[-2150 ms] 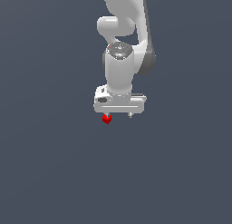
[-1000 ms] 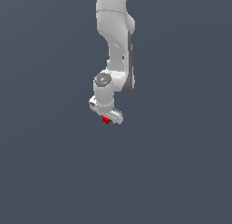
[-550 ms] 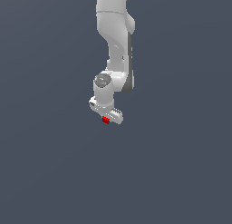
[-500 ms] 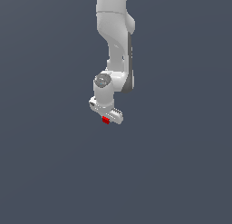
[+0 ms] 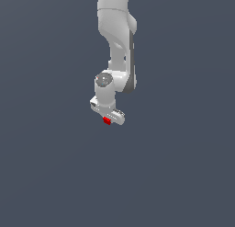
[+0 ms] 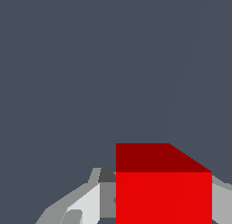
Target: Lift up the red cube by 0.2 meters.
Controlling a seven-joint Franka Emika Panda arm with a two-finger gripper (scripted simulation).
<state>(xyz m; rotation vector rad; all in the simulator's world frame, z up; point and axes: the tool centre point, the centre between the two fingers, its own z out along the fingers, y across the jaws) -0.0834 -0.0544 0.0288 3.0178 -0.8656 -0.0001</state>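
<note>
The red cube [image 5: 107,121] is tiny and bright red and sits right under the white hand of my arm in the exterior view. My gripper [image 5: 108,121] is shut on it, with the fingers mostly hidden behind the hand. In the wrist view the red cube [image 6: 163,191] fills the space between the grey-white fingers [image 6: 86,205], one on each side of it. Only plain grey-blue background shows beyond it.
The white arm [image 5: 117,42] comes down from the top of the exterior view. A flat, featureless grey-blue surface fills everything else.
Since two seconds ago the hand has turned and shifted slightly to the exterior view's left, to the cube. Over the last second the hand and the cube have risen slightly.
</note>
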